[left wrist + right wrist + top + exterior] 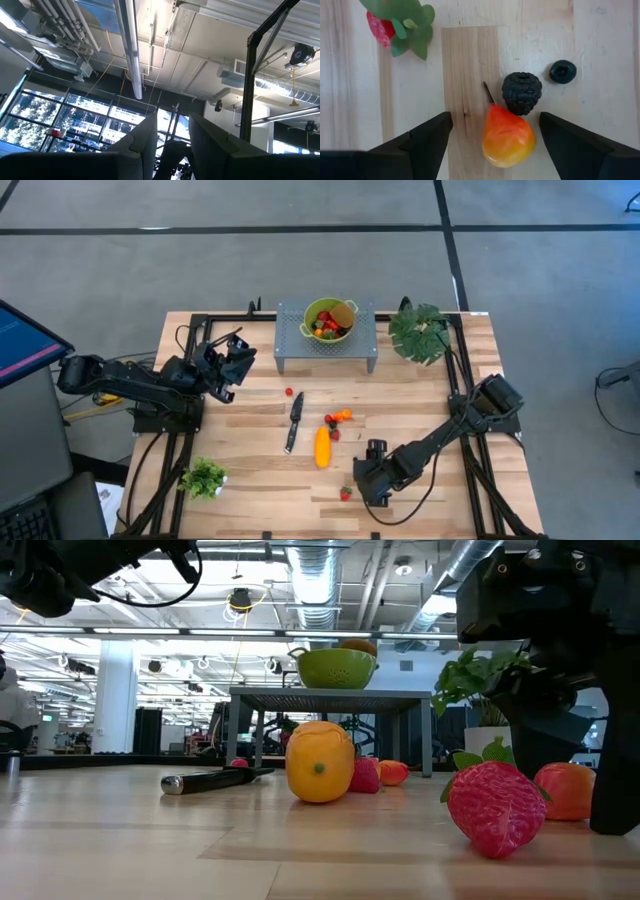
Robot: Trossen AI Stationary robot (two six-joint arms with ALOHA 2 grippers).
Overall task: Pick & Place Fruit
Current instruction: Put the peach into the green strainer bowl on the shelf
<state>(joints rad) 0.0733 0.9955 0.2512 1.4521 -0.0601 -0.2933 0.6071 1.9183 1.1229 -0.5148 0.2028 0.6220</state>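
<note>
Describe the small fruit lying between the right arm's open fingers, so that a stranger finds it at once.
Look at the near right part of the wooden table, under the right gripper. Between its open fingers lies a small pear, orange-red fading to yellow, with a thin dark stem. A black blackberry touches it and a strawberry lies farther off; only the pear is smooth and two-coloured.

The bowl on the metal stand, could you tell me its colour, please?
Lime green bowl; the high view shows it best.

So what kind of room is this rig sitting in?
Probably a large industrial lab or workshop hall: exposed silver ventilation ducts run along the ceiling, the floor is bare grey concrete, and the pale wooden slat table sits in a black metal frame.
</note>
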